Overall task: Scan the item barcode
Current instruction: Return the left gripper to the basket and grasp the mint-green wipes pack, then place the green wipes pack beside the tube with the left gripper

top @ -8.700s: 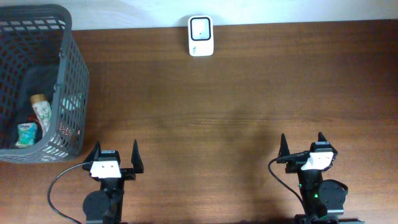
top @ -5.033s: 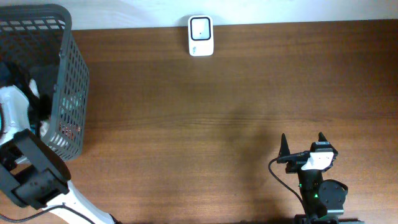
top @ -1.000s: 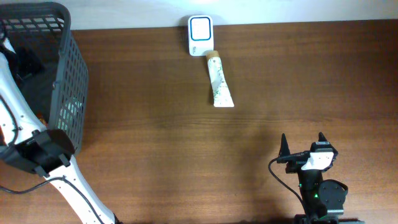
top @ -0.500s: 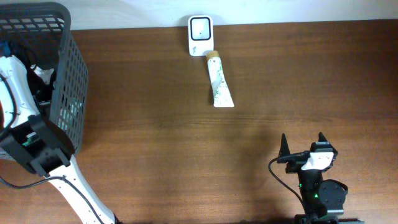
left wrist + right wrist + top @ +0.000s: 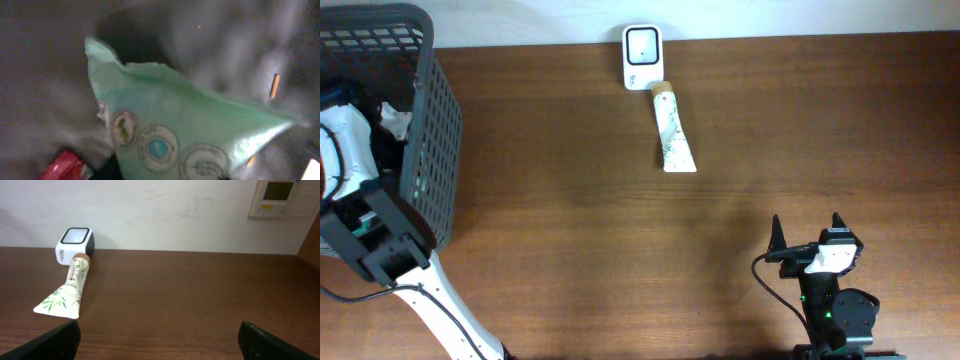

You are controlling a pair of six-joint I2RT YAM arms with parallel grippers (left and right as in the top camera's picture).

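The white barcode scanner [image 5: 643, 57] stands at the table's far edge, and it also shows in the right wrist view [image 5: 75, 245]. A white tube with a leaf print [image 5: 671, 130] [image 5: 67, 292] lies just in front of it, cap towards the scanner. My left arm [image 5: 350, 150] reaches down into the grey basket [image 5: 430, 150]. A pale green pouch [image 5: 185, 125] with round printed badges fills the left wrist view very close up, reaching the bottom edge where the jaws sit. The left fingers themselves do not show. My right gripper [image 5: 810, 232] rests open and empty at the near right [image 5: 159, 332].
A red packet [image 5: 62, 167] lies beside the pouch inside the basket. The basket occupies the table's far left corner. A wall panel [image 5: 280, 197] hangs behind the table on the right.
The left arm has moved from the near left into the basket. The tube, the scanner and the right arm have not moved.
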